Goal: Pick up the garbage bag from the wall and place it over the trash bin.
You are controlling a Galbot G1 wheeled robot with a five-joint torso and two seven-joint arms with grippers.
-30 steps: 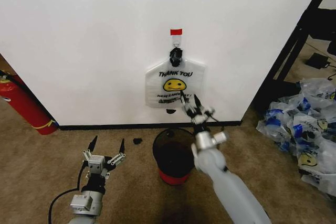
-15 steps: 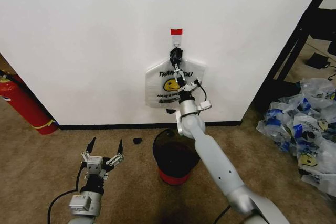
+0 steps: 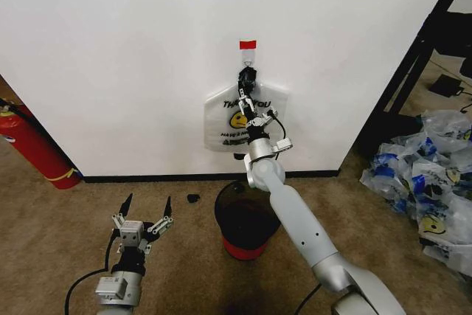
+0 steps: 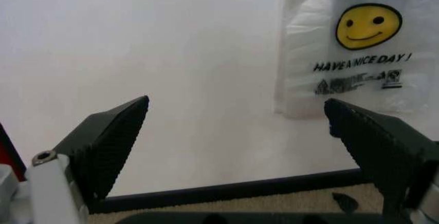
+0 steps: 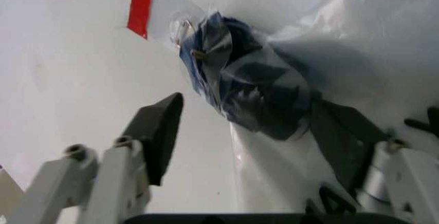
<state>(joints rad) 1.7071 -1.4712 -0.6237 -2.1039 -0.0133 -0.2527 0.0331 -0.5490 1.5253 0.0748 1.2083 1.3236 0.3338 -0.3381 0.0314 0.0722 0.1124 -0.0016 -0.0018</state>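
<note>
Wall (image 3: 133,57): white, black baseboard.
Floor (image 3: 66,234): brown carpet.
Garbage bag (image 3: 221,119): hangs on the hook.
Right claw (image 3: 249,103): open at the bag's bunched top.
Left claw (image 3: 146,208): open, empty, low above the carpet.
Trash bin (image 3: 243,219): under the bag.

The left gripper (image 4: 237,147) had its two black fingers (image 4: 110,142) spread wide apart, facing the wall (image 4: 137,44). The garbage bag (image 4: 360,44) hung flat against the wall, above the black baseboard (image 4: 226,190), showing its yellow smiley face.
</note>
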